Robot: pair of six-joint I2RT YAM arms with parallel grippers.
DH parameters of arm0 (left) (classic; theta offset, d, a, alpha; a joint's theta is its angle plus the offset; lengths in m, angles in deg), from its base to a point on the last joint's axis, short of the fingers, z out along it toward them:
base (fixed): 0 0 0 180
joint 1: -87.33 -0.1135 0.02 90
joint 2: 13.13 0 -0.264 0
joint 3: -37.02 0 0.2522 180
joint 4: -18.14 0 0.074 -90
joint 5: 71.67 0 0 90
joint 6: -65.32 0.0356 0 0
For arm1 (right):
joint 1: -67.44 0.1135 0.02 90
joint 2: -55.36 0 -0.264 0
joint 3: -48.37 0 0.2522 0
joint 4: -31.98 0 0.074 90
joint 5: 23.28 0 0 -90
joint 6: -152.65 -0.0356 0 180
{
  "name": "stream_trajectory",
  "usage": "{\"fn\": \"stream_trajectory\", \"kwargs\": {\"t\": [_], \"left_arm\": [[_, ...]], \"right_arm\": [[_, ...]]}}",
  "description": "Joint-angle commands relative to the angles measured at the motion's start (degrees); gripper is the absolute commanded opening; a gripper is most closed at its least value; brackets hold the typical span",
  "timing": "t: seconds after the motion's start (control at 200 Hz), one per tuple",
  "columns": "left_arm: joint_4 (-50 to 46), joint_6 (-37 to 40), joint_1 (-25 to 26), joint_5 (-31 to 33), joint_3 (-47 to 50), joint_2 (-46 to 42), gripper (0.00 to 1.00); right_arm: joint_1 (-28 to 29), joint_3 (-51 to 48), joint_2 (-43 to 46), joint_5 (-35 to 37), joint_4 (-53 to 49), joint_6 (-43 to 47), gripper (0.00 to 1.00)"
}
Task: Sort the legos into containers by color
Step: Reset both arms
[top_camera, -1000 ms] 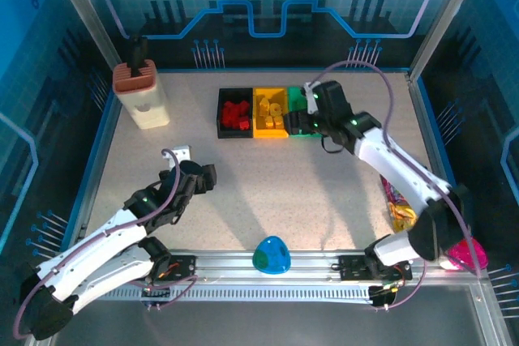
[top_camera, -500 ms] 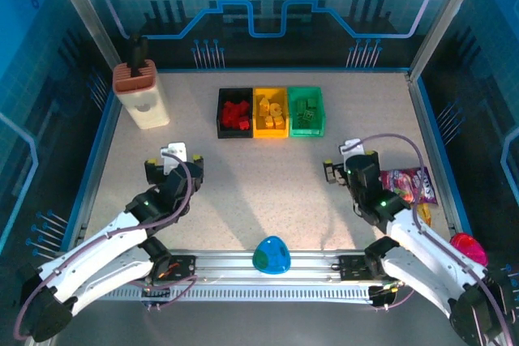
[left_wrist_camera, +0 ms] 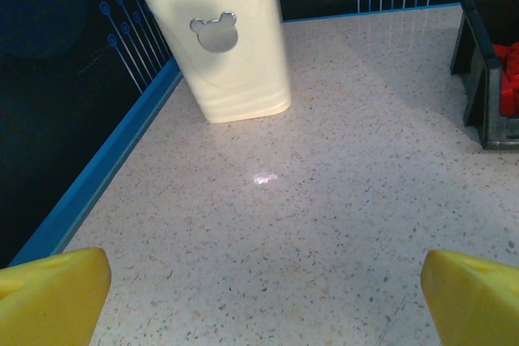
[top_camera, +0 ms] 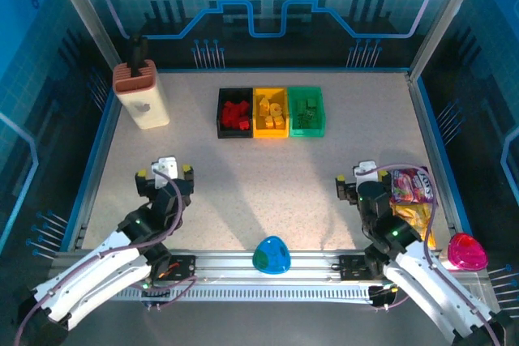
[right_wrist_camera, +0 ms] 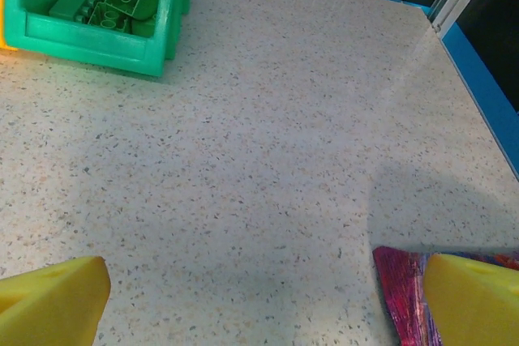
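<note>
legos [top_camera: 236, 114] in 3 containers [top_camera: 271, 133]; left gripper [top_camera: 165, 173], right gripper [top_camera: 362, 177] spread

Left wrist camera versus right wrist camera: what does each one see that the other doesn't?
Left wrist, not right: the beige block and the black bin with red legos. Right wrist, not left: the green bin holding green legos, and a snack bag. Both: the speckled table, its blue edge, and an open gripper with yellow tips: left gripper, right gripper.
</note>
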Motion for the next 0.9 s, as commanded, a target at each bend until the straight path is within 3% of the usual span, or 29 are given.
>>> {"fn": "stream_trajectory", "kwargs": {"t": [0.0, 0.28, 0.595, 0.896], "left_arm": [[1.12, 0.51, 0.35, 1.39, 2.48, -3.47, 0.99], [9.85, 3.46, 0.36, 1.82, 9.47, -8.3, 0.99], [13.99, 7.48, 0.25, 2.6, 12.36, -14.69, 0.99], [18.97, 12.46, 0.26, 2.58, 15.43, -19.94, 0.99]], "right_arm": [[-0.17, -1.31, 4.38, 1.12, -0.68, -0.46, 1.0], [-0.56, -3.23, 6.73, 2.14, 3.98, 1.59, 1.0], [-1.91, -11.71, 6.39, 2.48, 27.3, 5.83, 1.0], [-3.75, -11.66, 6.15, 1.88, 26.93, 4.4, 1.0]]}}
